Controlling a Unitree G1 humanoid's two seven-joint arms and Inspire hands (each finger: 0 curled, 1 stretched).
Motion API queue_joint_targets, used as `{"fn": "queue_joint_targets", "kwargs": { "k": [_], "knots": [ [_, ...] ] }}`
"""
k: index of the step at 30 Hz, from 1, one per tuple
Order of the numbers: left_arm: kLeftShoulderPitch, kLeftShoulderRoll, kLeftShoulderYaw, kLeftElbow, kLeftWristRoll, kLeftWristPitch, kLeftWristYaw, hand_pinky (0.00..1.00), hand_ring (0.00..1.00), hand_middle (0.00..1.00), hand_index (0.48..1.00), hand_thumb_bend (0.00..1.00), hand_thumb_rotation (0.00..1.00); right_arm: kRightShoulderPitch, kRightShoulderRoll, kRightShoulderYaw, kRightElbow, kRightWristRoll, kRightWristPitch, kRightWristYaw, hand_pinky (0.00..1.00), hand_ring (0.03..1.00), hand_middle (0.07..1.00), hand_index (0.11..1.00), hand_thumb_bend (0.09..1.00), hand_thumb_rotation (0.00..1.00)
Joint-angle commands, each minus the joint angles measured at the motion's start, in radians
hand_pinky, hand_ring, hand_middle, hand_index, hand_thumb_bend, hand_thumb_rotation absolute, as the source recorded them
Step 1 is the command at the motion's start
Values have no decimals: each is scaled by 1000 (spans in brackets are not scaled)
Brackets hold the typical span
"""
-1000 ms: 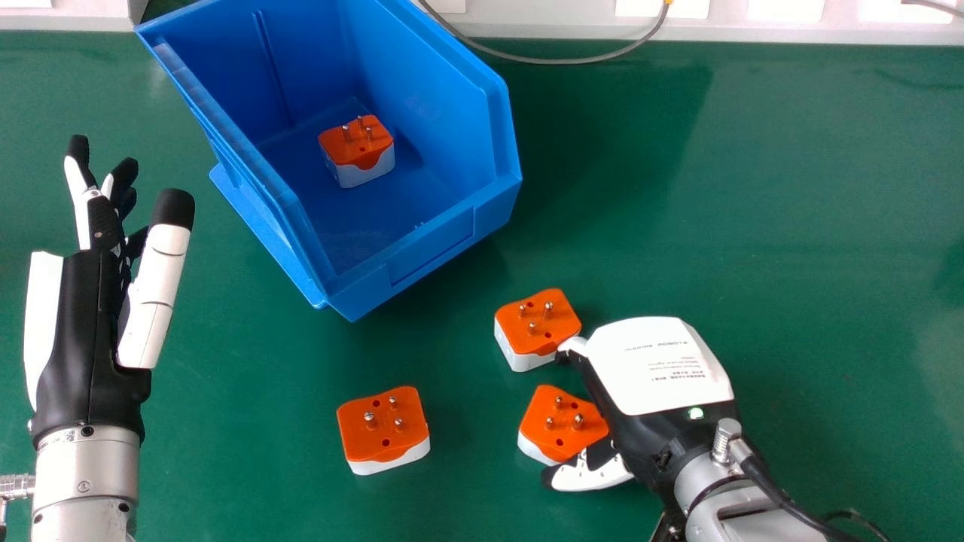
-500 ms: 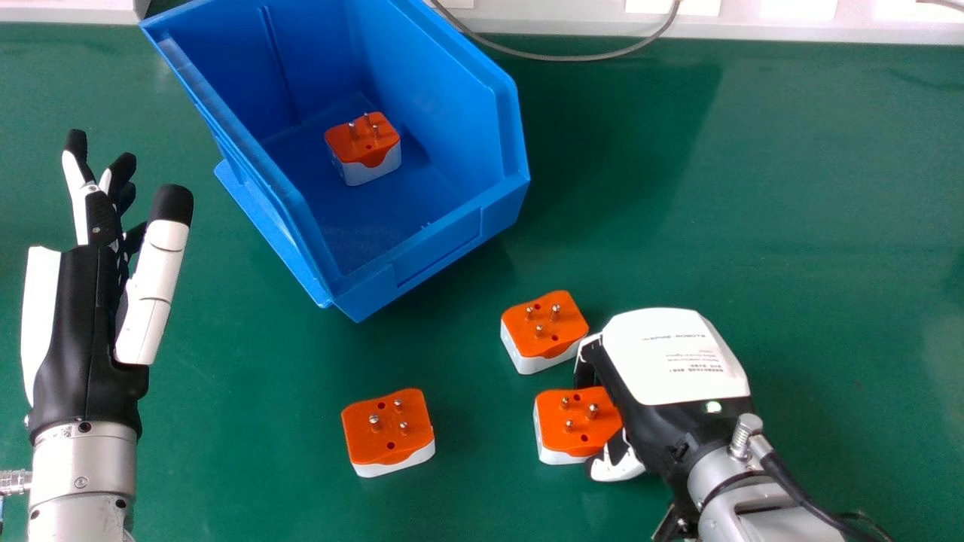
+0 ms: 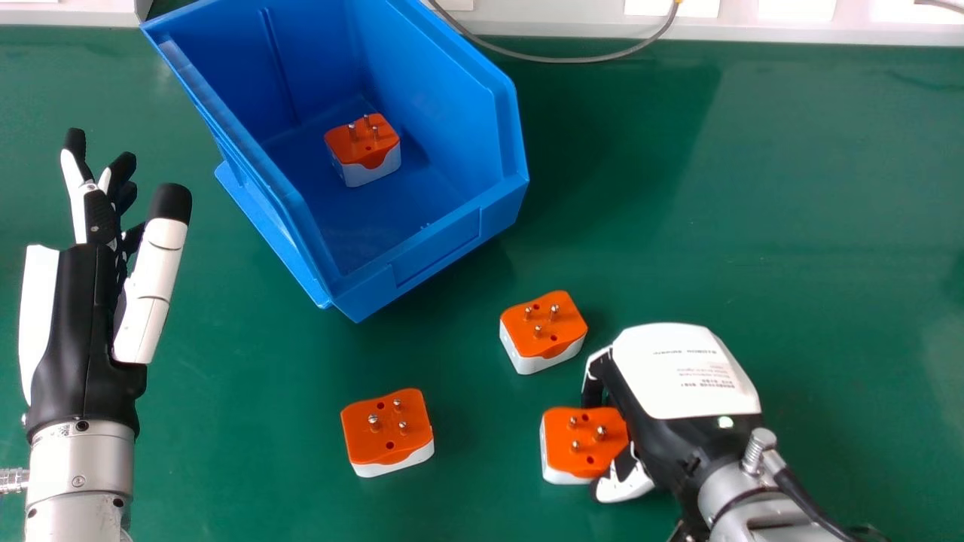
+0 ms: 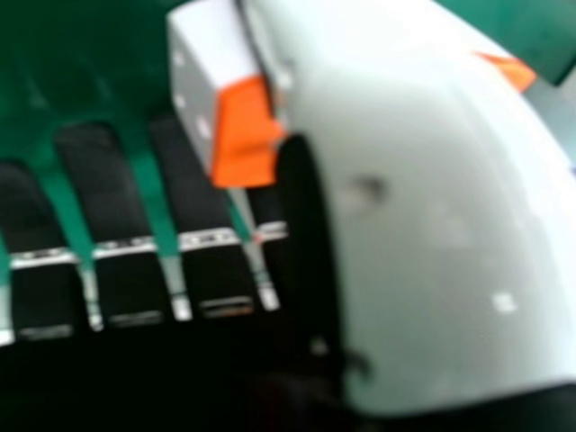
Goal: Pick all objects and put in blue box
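The box (image 3: 444, 245) stood on the far part of the table (image 3: 791, 226), left of centre, with one adapter (image 3: 364, 154) inside on its floor. Beyond the box's near end and to its right lay a second adapter (image 3: 542, 327). A third adapter (image 3: 386, 433) lay nearer and farther left, apart from the others. The fourth adapter (image 3: 584, 444) was at the near right, between the thumb and fingers of the right hand (image 3: 681, 373), nearer than the second and right of the third. The left hand (image 3: 83, 324) was at the left, apart from the box. A cable (image 3: 565, 59) curved along the far edge, right of the box.
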Motion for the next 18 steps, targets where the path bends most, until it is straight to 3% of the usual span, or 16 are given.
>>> {"fn": "queue_joint_targets", "kwargs": {
  "k": [1,13,18],
  "knots": [
    [-7,10,9,-8,0,-5,4,880,956,967,964,716,1000,26,-9,-11,-31,11,4,6,372,417,525,515,504,0],
    [-19,12,8,-3,-1,2,3,880,955,966,964,704,1000,75,-33,-46,-104,47,-18,18,372,417,533,512,502,0],
    [-19,12,5,-5,2,4,3,880,955,966,964,702,1000,105,-44,-66,-177,69,-21,44,318,410,524,472,505,0]
  ]
}}
